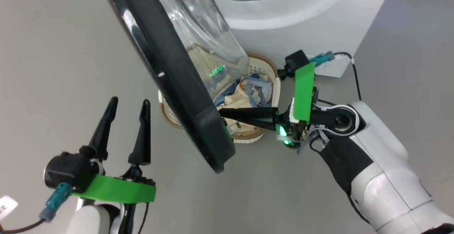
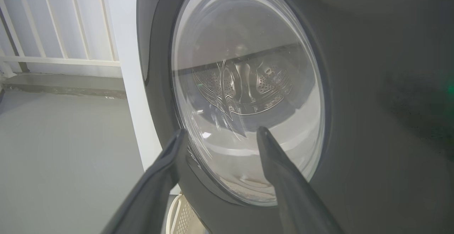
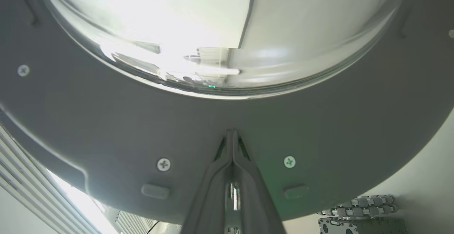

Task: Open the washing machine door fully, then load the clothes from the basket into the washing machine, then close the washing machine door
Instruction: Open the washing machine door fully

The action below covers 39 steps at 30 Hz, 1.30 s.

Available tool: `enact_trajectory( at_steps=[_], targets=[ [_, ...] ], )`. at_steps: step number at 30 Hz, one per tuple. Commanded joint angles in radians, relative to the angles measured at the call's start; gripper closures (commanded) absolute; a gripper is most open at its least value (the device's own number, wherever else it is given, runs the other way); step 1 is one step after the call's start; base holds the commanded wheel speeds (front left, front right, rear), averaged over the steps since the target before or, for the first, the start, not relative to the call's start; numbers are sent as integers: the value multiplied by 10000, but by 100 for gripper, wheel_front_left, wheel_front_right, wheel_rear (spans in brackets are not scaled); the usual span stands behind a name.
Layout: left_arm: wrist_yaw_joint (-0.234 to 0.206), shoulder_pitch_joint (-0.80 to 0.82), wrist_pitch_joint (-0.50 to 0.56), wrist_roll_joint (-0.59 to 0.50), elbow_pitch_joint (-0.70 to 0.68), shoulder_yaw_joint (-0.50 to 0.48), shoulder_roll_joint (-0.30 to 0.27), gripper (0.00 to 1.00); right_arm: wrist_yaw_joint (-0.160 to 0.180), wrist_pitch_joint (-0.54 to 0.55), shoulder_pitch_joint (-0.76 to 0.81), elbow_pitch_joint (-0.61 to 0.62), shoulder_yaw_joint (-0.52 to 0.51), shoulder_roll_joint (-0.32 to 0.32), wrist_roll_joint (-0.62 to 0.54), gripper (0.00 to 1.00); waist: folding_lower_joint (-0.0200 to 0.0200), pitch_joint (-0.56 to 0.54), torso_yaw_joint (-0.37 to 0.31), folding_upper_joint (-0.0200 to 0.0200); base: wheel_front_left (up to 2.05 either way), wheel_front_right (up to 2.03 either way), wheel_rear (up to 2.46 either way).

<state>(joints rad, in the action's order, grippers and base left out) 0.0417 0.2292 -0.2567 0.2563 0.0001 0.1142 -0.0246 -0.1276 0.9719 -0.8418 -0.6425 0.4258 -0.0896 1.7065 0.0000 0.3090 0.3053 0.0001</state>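
The washing machine door [image 1: 170, 85] stands partly open and shows edge-on, a black ring with a clear glass bowl. Behind it is the white washing machine [image 1: 301, 10]. Below the door, on the floor, the cream basket [image 1: 264, 67] holds the clothes [image 1: 248, 92], blue and cream pieces. My right gripper [image 1: 223, 112] is shut on nothing; its tips [image 3: 232, 133] rest against the door's grey inner ring [image 3: 106, 127] below the glass. My left gripper [image 1: 129, 102] is open at the lower left, clear of the door. It [image 2: 220, 134] faces the door's outer window [image 2: 248, 85], with the steel drum visible through the glass.
Grey floor surrounds the machine. A white railing [image 2: 60, 21] stands beyond the door's left side. A black cable [image 1: 356, 78] runs beside the machine's right corner. A corner of the basket [image 2: 184, 216] shows under the door. A white tag [image 1: 7, 205] lies at the lower left.
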Motion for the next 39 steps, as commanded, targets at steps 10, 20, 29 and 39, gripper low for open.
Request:
enact_trajectory(
  at_steps=[10,20,29,39],
  targets=[
    [289,-477,-51,-451,-91,-920,-256,0,-31,-542,981,436,-312,-22,486,100,0,-968,-702,-1,0,0,0],
    [444,-1147,-51,-633,-121,-1436,-256,0,-31,-941,1925,688,-513,-88,855,100,0,-1622,-1383,-1,0,0,0],
    [536,-1418,-51,-804,-115,-1695,-256,0,-31,-1434,2520,932,-776,-133,1081,100,0,-1953,-1895,-1,0,0,0],
    [564,-1607,-51,-845,-127,-1969,-256,0,-31,-1974,3015,1212,-1034,-168,1057,100,0,-2153,-2261,-1,0,0,0]
  ],
)
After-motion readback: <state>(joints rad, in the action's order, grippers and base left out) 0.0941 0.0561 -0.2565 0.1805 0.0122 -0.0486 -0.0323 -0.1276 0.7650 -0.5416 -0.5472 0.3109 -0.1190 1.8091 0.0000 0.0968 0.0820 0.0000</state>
